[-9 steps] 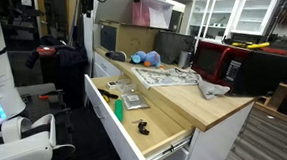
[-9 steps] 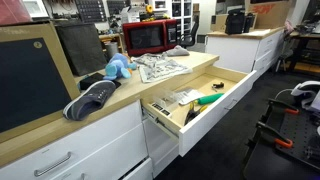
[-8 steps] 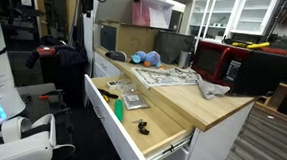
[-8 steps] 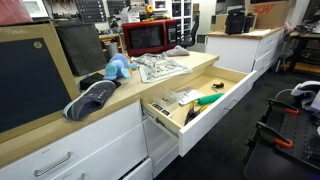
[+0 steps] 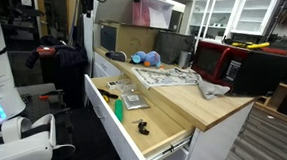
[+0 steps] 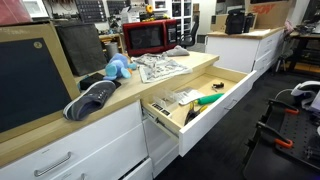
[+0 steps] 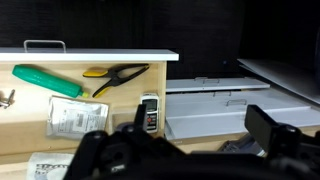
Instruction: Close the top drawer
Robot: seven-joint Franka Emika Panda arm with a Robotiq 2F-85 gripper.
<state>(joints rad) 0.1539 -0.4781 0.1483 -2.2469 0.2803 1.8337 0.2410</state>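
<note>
Wrist view: the top drawer point(image 7: 100, 55) stands pulled out beneath the desk point(image 5: 200, 102), unchanged from the preceding frames, while the gripper point(image 7: 180, 150) hovers above it, spread and empty; closing not yet begun.

We see a red microwave point(image 6: 150, 37) on the wooden counter point(image 6: 45, 128), near a blue toy point(image 6: 118, 68), papers point(image 6: 160, 68) and maybe a grey shoe point(image 6: 90, 100).

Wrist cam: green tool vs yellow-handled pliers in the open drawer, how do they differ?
Colour: the green tool is mostly green; the pliers have yellow and dark handles. Shape: the green tool is one straight piece; the pliers split into two spread handles. Both lie flat inside the open top drawer, near its white front.
</note>
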